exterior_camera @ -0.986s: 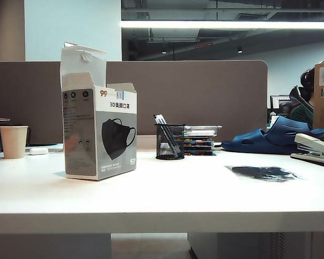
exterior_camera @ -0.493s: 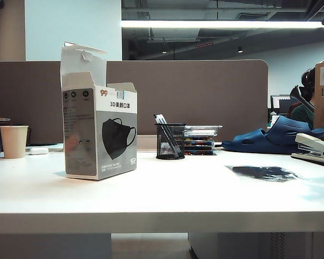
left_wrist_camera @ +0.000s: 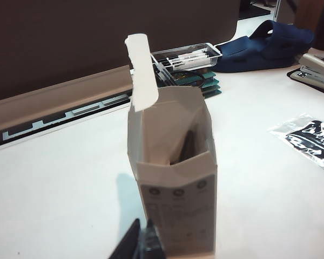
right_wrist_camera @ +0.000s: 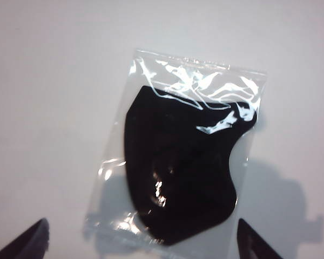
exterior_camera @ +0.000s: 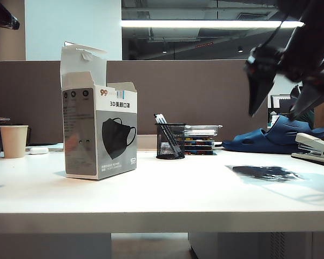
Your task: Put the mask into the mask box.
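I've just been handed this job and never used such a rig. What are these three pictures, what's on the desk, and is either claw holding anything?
It is a robot with two arms, each ending in a two-finger claw. One picture comes from a camera standing off the arms and looking across the white desk; the other two come from cameras on the wrists.

In the side view the right claw hangs open in the air above the mask, a black one in a clear wrapper lying flat. The right wrist camera looks straight down on it, between the two fingertips.

The left wrist camera looks into the open top of the mask box, which stands upright. The left claw is shut and empty.

Also there: a paper cup, a pen holder, a blue clog and a stapler.

Nothing is held.
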Motion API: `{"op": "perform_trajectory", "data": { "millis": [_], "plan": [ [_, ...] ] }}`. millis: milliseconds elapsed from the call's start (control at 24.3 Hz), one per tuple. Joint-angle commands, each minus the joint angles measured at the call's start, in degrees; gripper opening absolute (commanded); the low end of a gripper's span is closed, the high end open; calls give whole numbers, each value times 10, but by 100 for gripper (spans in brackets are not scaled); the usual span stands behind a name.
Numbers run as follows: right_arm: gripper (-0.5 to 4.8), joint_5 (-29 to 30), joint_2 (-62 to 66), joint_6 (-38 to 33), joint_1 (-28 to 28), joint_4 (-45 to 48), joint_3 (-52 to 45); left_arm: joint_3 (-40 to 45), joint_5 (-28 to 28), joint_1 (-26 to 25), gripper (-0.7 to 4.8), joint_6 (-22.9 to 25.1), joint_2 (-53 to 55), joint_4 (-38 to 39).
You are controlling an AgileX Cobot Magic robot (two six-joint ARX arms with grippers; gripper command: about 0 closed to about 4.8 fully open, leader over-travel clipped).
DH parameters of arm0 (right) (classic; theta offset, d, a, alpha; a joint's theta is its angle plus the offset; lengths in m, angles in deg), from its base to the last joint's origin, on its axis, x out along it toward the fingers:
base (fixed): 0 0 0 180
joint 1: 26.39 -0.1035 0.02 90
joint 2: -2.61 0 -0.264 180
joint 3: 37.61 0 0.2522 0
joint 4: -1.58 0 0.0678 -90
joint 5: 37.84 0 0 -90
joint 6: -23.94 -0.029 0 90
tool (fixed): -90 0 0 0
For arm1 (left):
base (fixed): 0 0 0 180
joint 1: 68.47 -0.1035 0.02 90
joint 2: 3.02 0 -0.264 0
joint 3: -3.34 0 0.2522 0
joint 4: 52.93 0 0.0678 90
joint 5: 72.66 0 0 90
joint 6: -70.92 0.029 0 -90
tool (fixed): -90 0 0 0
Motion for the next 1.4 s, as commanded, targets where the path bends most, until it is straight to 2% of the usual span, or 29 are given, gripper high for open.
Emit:
{"op": "perform_trajectory", "data": {
  "millis": [41, 247, 370, 658, 863, 1069, 1192, 1274, 1397],
  "plan": [
    [479, -42, 39, 2, -10, 34, 9, -3, -2, -1, -6, 2, 8, -15],
    [479, -73, 84, 2, -12, 56, 9, -3, -6, -1, -6, 4, 13, -23],
    [479, -86, 110, 2, -11, 75, 9, -3, -63, -2, -6, 49, 15, -22],
    [479, -96, 143, 1, -11, 115, 9, -3, -102, -1, -6, 52, 15, -22],
    [479, -118, 190, 1, -11, 73, 52, -3, -153, -1, -6, 56, 15, -13],
    [474, -131, 212, 1, -12, 54, 66, -3, -151, -1, -6, 56, 15, -9],
    [246, -131, 214, 1, -12, 53, 66, -3, -125, -1, -6, 56, 15, -10],
    [133, -126, 214, 1, -12, 56, 66, -3, -110, -1, -6, 56, 15, -10],
    [60, -115, 214, 1, -12, 64, 66, -3, -95, -1, -6, 56, 15, -10]
  ]
}}
